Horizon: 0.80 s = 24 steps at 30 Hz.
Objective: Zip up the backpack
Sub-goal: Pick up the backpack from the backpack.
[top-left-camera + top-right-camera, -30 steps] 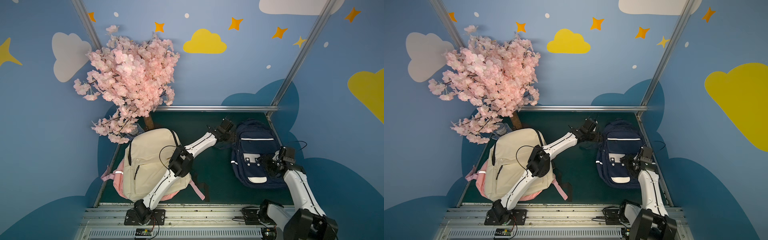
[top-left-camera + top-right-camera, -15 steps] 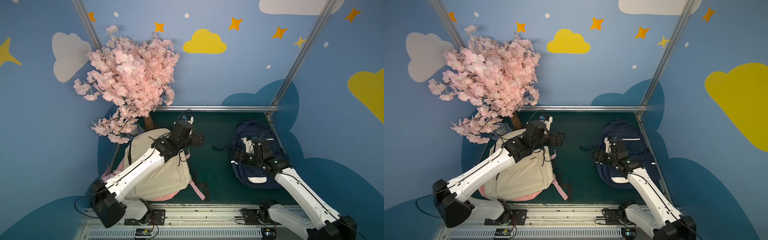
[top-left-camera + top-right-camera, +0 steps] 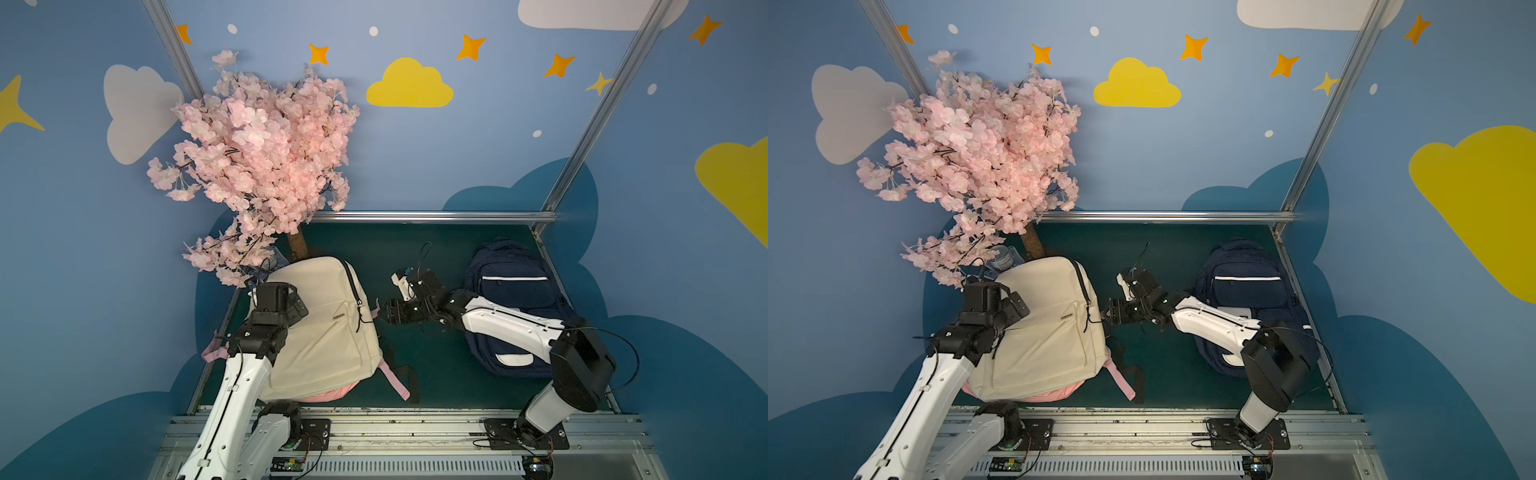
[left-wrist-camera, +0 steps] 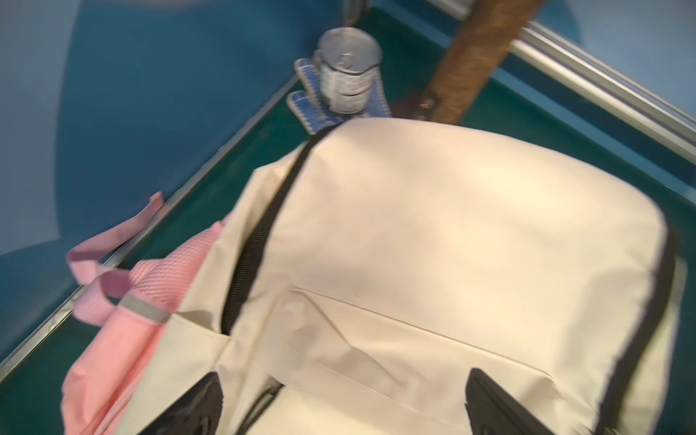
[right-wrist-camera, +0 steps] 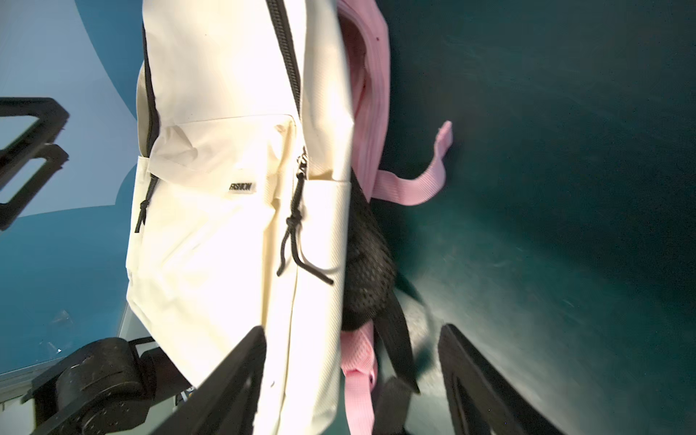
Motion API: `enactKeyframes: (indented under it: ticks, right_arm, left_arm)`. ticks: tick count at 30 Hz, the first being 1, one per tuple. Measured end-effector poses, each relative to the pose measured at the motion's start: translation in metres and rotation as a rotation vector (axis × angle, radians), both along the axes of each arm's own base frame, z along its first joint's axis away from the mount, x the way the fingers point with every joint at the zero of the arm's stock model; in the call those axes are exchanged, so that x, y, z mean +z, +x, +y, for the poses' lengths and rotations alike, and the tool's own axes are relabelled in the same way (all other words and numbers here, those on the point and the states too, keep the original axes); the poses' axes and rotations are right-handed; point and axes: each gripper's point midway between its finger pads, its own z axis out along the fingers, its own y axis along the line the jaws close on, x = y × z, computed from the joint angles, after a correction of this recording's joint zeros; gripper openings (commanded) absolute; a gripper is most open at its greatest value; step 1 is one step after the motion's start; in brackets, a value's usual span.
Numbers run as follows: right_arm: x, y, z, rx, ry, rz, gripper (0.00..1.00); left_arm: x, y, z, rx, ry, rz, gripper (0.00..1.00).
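The cream backpack (image 3: pixel 320 328) with a pink back lies on the green mat at the left in both top views. Its black zipper pull with a knotted cord (image 5: pixel 297 211) hangs on the right side (image 3: pixel 360 309). On the left side the black zipper line (image 4: pixel 256 233) shows a dark gap. My left gripper (image 4: pixel 339 406) hovers open over the pack's left part (image 3: pixel 272 297), with nothing between its fingers. My right gripper (image 5: pixel 350 376) is open at the pack's right edge (image 3: pixel 384 312); one finger (image 5: pixel 241 373) is over the cream front, the other over the mat.
A navy backpack (image 3: pixel 515 291) lies at the right under my right arm. A pink blossom tree (image 3: pixel 257 158) stands at the back left, its trunk (image 4: pixel 478 64) just behind the cream pack. A metal can (image 4: pixel 348 71) sits on a blue cloth in the corner. Pink straps (image 3: pixel 395 382) trail on the mat.
My left arm swung from the navy backpack's side over to the cream pack's left part and opened wider. My right arm left the navy backpack and reached to the cream pack's right edge.
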Motion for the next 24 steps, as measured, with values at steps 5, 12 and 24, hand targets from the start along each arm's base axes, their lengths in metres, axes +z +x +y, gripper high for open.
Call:
enactKeyframes:
  ticks: [5, 12, 24]
  right_arm:
    - [-0.018, 0.003, 0.025, 0.023, -0.006, 0.031, 0.74]
    - [-0.037, 0.005, 0.041, 0.028, 0.006, 0.085, 0.74]
    - [-0.048, -0.009, 0.084, 0.105, 0.057, 0.143, 0.47]
  left_arm:
    - [-0.042, -0.014, 0.053, 0.244, -0.127, 0.085, 1.0]
    - [-0.058, -0.022, 0.081, 0.379, -0.243, 0.059, 1.0]
    - [-0.09, -0.008, 0.065, 0.328, -0.398, 0.083, 0.6]
